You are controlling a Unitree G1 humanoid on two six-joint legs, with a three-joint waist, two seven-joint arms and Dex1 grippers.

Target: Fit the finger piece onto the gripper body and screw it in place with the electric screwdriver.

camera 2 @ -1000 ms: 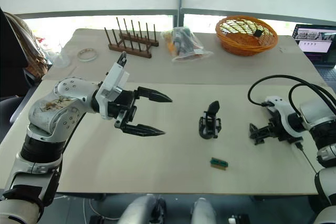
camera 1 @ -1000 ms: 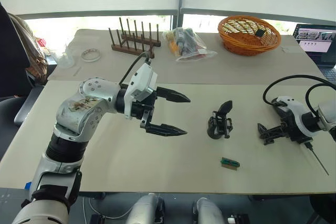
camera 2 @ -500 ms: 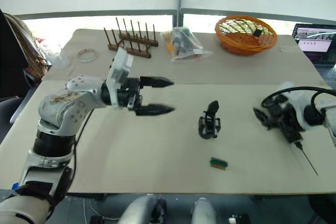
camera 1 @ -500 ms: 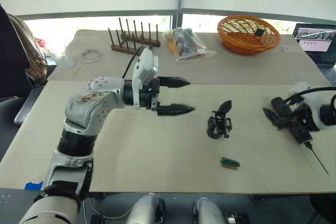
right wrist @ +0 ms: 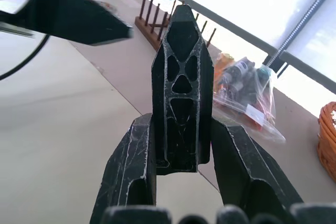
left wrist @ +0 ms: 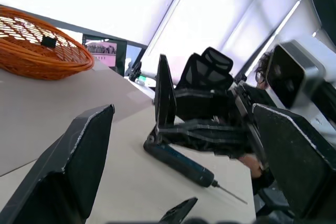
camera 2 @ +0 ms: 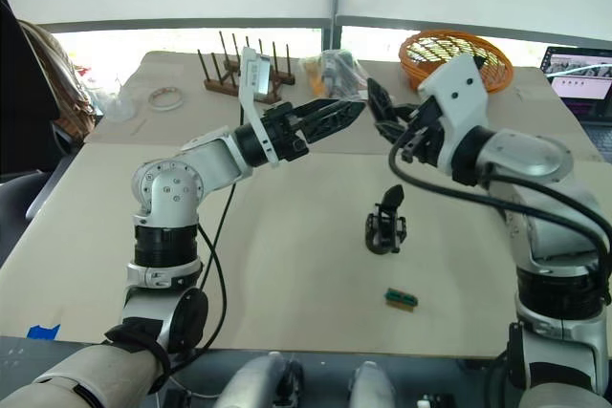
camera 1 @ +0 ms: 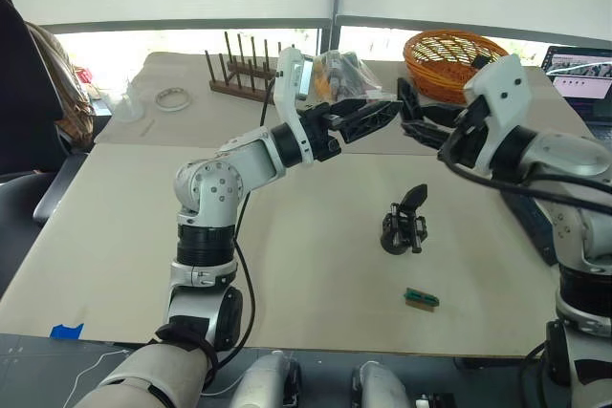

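Observation:
The gripper body point(camera 1: 402, 227) sits on the table's middle with one pointed finger sticking up. My right gripper point(camera 1: 419, 124) hovers above and behind it, shut on the finger piece point(right wrist: 182, 98), a black ribbed blade standing upright between its fingers. My left gripper point(camera 1: 387, 114) is raised to the same height with its fingers open and empty, its tips almost meeting the right gripper's. The electric screwdriver point(left wrist: 179, 162) lies flat on the table beyond the right gripper, as seen in the left wrist view.
A small green block point(camera 1: 420, 297) lies near the table's front edge. At the back stand an orange wicker basket point(camera 1: 454, 56), a bag of parts point(camera 1: 346, 71), a wooden peg rack point(camera 1: 244, 80) and a tape ring point(camera 1: 172, 97). A laptop point(camera 1: 580, 69) sits far right.
Both arms rose off the table. The right gripper swung from the right edge up toward the centre; the left gripper lifted and reached right until the tips nearly meet.

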